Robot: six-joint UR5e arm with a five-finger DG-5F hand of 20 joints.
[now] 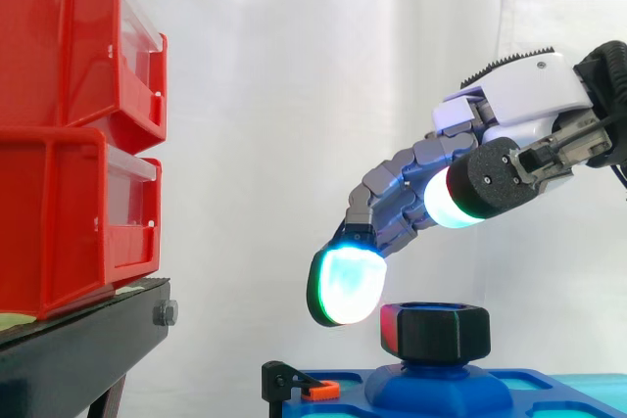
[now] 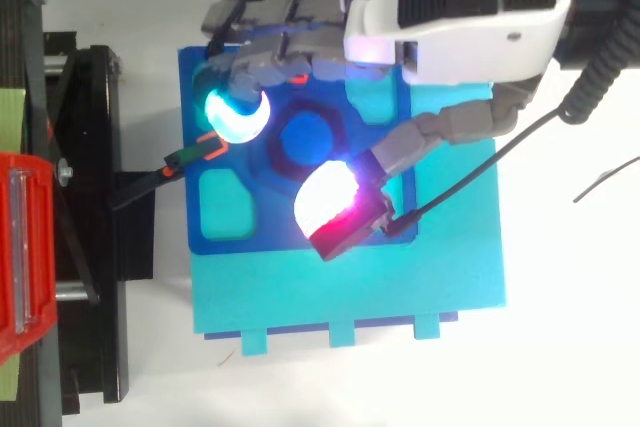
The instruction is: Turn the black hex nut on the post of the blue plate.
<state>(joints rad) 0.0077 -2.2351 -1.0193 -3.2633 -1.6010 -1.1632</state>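
Hovering item: hand (image 1: 519, 95), fingers (image 1: 345, 286) spread wide, gently curved, holding nothing. Black hex nut (image 1: 436, 330): seated on the post (image 1: 436, 389) of the blue plate (image 2: 225, 212), just below the fingers, not touching them. Red bins (image 1: 69, 144) on black stand (image 1: 78, 340): well beyond the fingertips.

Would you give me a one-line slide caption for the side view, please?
Open hand poised above the black hex nut on the blue plate, red bins at left.
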